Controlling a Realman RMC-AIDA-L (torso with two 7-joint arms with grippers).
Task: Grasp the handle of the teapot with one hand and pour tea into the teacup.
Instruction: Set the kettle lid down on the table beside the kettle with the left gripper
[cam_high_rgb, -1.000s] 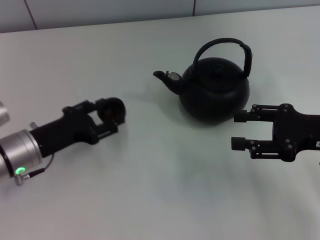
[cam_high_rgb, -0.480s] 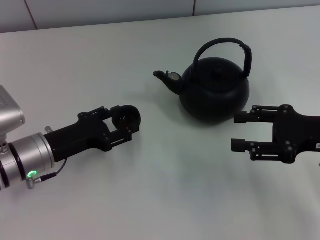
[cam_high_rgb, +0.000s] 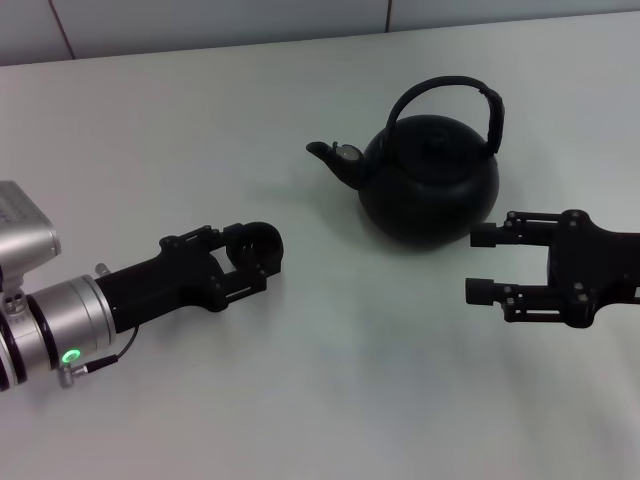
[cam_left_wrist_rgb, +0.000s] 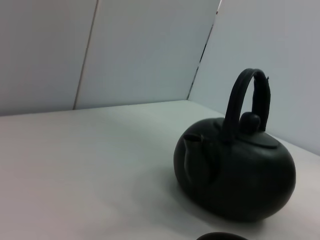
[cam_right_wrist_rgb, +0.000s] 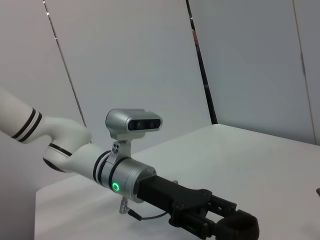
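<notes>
Left jaws clamp teacup (cam_high_rgb: 252, 245); teapot (cam_high_rgb: 430, 178) well apart.

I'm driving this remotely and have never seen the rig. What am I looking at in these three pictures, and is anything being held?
It is a robot with two arms, each ending in a two-fingered gripper. The head view looks down from the robot's head at a white table. The other two come from cameras on the wrists.

The left gripper is shut on the teacup, low over the table, on the spout side of the teapot. The right wrist view shows that same arm and cup from across the table.

The right gripper is open and empty, beside the teapot, not touching it. The handle stands upright, not yet grasped. The left wrist view shows the teapot side-on.

No tea is visible.
</notes>
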